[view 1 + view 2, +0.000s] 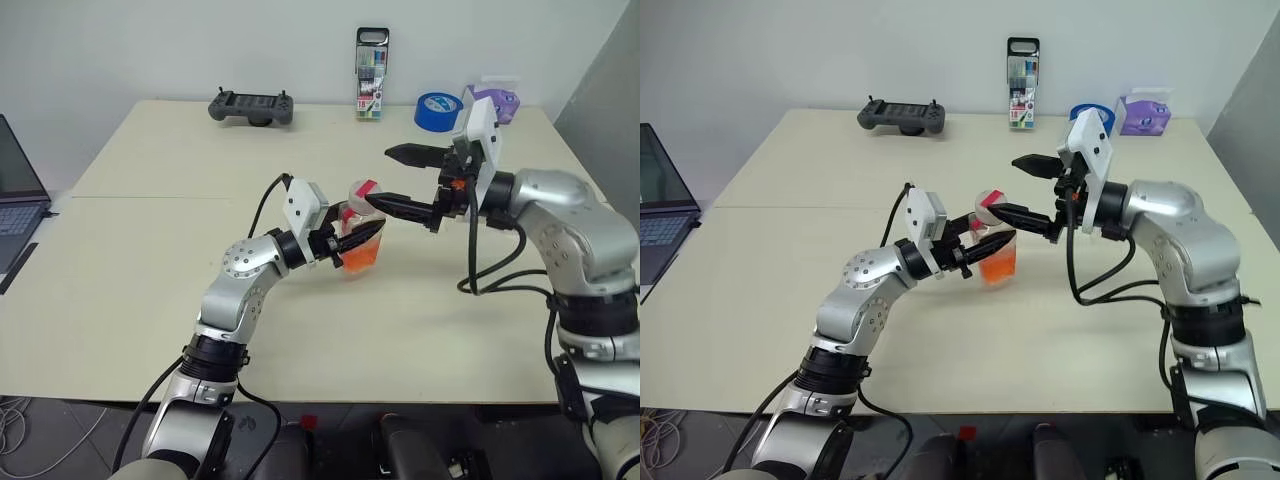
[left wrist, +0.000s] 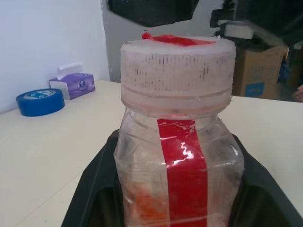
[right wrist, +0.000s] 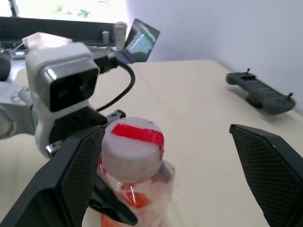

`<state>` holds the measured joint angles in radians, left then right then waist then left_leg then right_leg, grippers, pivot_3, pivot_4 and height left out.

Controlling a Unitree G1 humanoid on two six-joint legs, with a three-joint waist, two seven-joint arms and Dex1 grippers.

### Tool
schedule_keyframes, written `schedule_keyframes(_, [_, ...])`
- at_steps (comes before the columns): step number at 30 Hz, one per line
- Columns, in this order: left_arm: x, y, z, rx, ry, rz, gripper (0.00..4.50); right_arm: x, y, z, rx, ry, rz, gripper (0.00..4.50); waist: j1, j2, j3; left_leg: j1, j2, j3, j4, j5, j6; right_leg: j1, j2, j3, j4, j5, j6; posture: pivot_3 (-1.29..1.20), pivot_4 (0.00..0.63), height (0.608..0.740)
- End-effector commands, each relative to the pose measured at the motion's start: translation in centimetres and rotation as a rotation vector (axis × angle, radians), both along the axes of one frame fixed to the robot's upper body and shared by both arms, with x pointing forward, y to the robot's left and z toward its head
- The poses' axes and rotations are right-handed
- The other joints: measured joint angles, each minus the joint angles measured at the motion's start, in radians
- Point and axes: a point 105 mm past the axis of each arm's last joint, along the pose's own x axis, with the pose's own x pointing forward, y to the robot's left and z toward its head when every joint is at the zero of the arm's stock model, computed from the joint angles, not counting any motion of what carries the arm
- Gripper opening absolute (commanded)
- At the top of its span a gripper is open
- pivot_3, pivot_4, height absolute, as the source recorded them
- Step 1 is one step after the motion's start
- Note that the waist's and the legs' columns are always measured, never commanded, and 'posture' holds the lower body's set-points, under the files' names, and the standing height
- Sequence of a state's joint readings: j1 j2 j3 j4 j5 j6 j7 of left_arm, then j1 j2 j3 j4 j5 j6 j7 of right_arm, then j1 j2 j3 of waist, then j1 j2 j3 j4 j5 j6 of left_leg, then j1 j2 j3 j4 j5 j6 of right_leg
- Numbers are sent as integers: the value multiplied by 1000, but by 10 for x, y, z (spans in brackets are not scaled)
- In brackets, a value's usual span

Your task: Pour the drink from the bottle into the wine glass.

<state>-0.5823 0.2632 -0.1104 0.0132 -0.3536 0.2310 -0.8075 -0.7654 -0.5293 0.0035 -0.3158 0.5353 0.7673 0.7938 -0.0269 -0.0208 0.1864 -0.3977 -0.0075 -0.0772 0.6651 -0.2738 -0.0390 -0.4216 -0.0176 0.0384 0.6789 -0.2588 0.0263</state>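
My left gripper [image 1: 352, 238] has its fingers clenched on the small clear plastic bottle [image 1: 362, 240] of orange-red drink [image 1: 362, 255], above the tabletop [image 1: 150, 250]. Right gripper [image 1: 400, 180] fingers spread wide near the cap [image 1: 364, 190]. Risk: off-centre closing tilts the bottle loose.

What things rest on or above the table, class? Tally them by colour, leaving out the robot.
Blue: 1, tape roll
Purple: 1, tissue box
Black: 1, controller
Orange-red: 1, bottle
Multicoloured: 1, marker pack
Dark grey: 1, laptop
Total: 6
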Motion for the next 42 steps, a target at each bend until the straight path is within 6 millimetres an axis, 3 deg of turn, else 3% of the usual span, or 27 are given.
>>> schedule_keyframes(1, [-4,-2,16,-33,-59,-17,1901,-29,15,13,40,-52,-27,4500,-3,0,0,0,0,0,0,0,0,0,0,0,0,0,0,0,150,740])
schedule_keyframes(4, [-2,0,15,-34,-53,-13,1901,-24,24,12,95,-36,-221,4500,-5,0,0,1,0,0,0,1,-1,0,0,0,2,0,0,0,150,740])
schedule_keyframes(7, [-2,1,15,-33,-51,-12,1899,-3,10,10,98,-23,-480,4500,-3,0,0,1,-1,-1,0,3,-3,0,0,0,2,0,0,0,150,740])
schedule_keyframes(17, [0,3,14,-29,-49,-9,1895,-7,5,-5,84,60,-650,4500,-3,0,0,0,-1,-1,-1,3,-3,0,0,-1,1,0,0,0,150,740])
schedule_keyframes(31, [1,1,14,-29,-50,-20,1895,-4,18,-18,134,134,-724,4500,-6,0,0,1,-1,-1,-1,4,-2,0,1,-1,2,0,0,0,150,740])
schedule_keyframes(37, [2,2,14,-27,-51,-13,1895,-16,30,-12,141,130,-666,4500,-6,0,0,1,-1,-1,-1,4,-2,0,1,-1,2,0,0,0,150,740])
schedule_keyframes(42, [3,3,13,-20,-44,-13,1895,-16,29,-17,140,156,-704,4500,-6,1,0,1,-1,-2,-1,4,-2,0,1,-1,2,0,0,0,150,740])
